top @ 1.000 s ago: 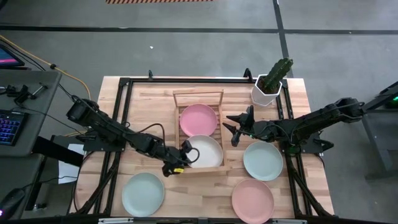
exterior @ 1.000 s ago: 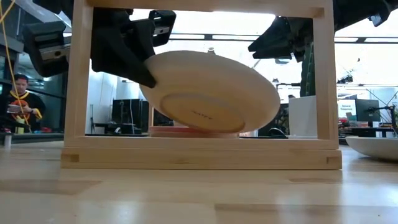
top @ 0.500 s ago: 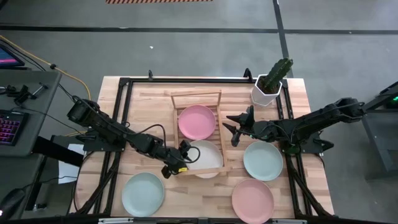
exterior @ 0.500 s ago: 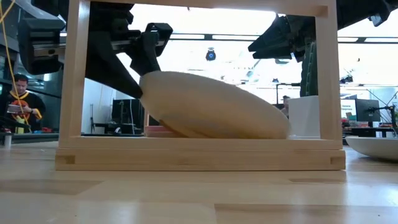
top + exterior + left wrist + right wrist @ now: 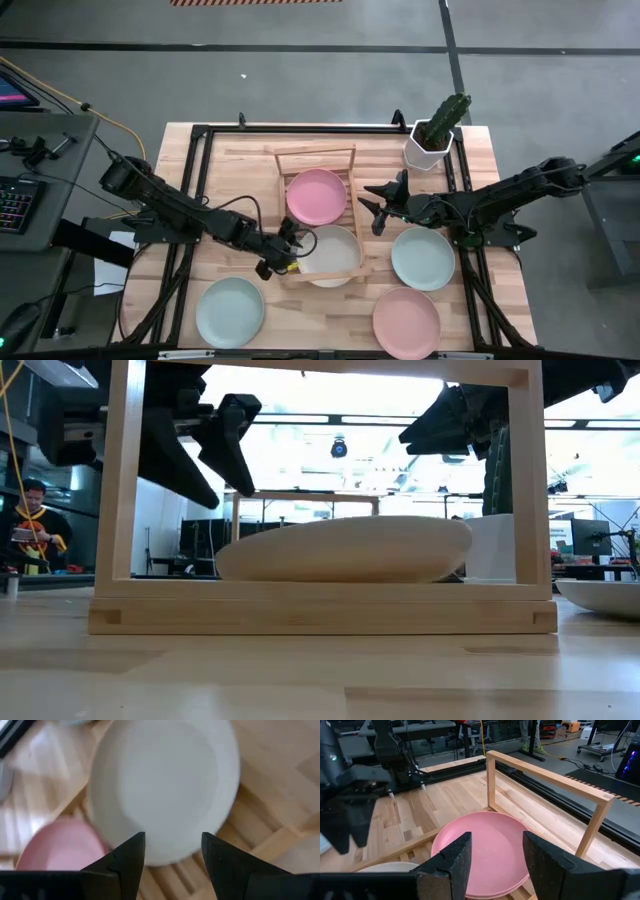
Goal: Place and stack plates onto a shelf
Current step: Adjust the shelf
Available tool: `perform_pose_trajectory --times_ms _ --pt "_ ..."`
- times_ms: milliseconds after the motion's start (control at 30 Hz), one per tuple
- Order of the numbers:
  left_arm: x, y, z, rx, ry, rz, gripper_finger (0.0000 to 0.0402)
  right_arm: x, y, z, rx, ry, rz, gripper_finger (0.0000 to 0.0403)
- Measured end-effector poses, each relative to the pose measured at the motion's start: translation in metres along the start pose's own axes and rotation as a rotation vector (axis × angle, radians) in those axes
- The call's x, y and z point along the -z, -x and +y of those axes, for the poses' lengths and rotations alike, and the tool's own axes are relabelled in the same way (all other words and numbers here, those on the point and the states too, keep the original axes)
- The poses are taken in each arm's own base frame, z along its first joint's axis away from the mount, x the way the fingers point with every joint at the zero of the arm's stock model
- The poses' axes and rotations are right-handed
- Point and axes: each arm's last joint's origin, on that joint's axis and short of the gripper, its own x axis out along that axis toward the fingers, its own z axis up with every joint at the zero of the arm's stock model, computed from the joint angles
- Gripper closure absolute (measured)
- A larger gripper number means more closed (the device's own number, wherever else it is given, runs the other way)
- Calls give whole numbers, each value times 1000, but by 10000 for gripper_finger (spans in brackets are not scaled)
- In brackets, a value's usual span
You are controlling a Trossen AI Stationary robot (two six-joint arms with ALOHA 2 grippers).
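**Cream plate down on the rack: back the left gripper off cleanly**

Cream plate (image 5: pixel 329 255) lies tilted on the near end of the shelf (image 5: pixel 318 152), right beside the pink plate (image 5: pixel 318 195) on the far end. You have the left gripper (image 5: pixel 284 250) just off the cream plate's left rim, fingers part open and holding nothing; from the low camera it hangs above the rim, clear of it. To do this step well, lift straight up and away from the shelf so neither finger catches the rim or the frame post beside it, and check the plate sits level before you leave. It looks tilted now, and its near edge may overhang the shelf's front rail; I cannot tell for certain.

Your right gripper (image 5: pixel 380 203) waits just right of the shelf, level with the pink plate, fingers apart and empty. Off the shelf you still have a mint plate (image 5: pixel 230 311) near-left, another mint plate (image 5: pixel 422 257) right, and a pink one (image 5: pixel 406 322) near-right.
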Motion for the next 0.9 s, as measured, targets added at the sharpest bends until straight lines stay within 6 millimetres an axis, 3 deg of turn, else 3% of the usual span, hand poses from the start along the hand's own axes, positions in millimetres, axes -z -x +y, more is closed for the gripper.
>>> perform_pose_trajectory --times_ms 233,433,567,700,900 --pt "22 21 18 -86 269 -28 220 0 0 0 0 -1 0 242" --pt "65 32 13 -217 421 -301 220 1 0 0 2 -11 9 242" --pt "92 40 13 -401 500 -466 220 1 0 -1 5 -13 7 242" --pt "113 45 26 -596 595 -470 220 -1 -3 -5 25 -70 -2 242" --pt "139 42 59 -688 743 -409 240 -3 -9 -14 68 -132 -7 242"
